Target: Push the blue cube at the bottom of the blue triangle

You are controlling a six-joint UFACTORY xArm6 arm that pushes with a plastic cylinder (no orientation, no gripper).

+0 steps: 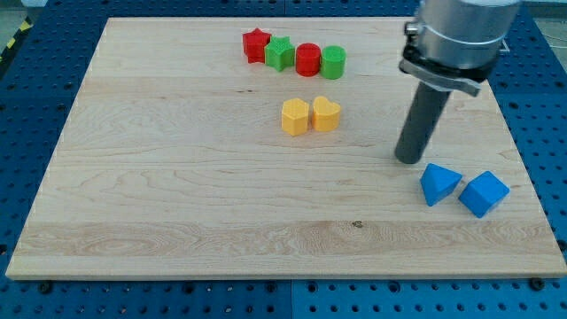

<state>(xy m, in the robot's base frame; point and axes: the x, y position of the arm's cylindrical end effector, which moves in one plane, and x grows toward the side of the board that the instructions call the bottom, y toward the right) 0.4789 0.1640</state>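
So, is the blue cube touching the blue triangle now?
No. In the camera view the blue cube sits right beside the blue triangle; their edges come close, but a narrow gap shows.

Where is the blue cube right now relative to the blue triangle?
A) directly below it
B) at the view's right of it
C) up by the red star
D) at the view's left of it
B: the blue cube sits just to the view's right of the blue triangle, slightly lower; my tip stands at the triangle's upper left.
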